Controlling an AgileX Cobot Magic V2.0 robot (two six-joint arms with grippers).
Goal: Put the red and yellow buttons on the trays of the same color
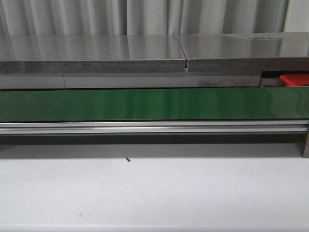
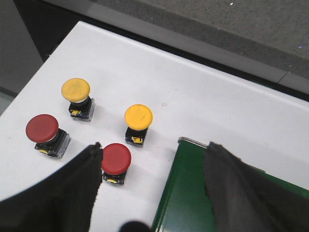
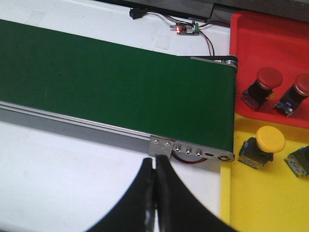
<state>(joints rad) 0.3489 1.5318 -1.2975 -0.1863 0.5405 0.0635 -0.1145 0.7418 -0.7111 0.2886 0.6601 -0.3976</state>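
Observation:
In the left wrist view, two yellow buttons and two red buttons stand upright on the white table. My left gripper hangs open above them. One of its fingers is beside the nearer red button, and the other is over the green belt's end. In the right wrist view, the red tray holds two red buttons. The yellow tray holds a yellow button and another, cut off at the frame edge. My right gripper is shut and empty beside the belt. Neither gripper shows in the front view.
A green conveyor belt with an aluminium rail runs across the table. Only a corner of the red tray shows past the belt's right end. A grey slab stands behind it. A small circuit board with wires lies near the red tray.

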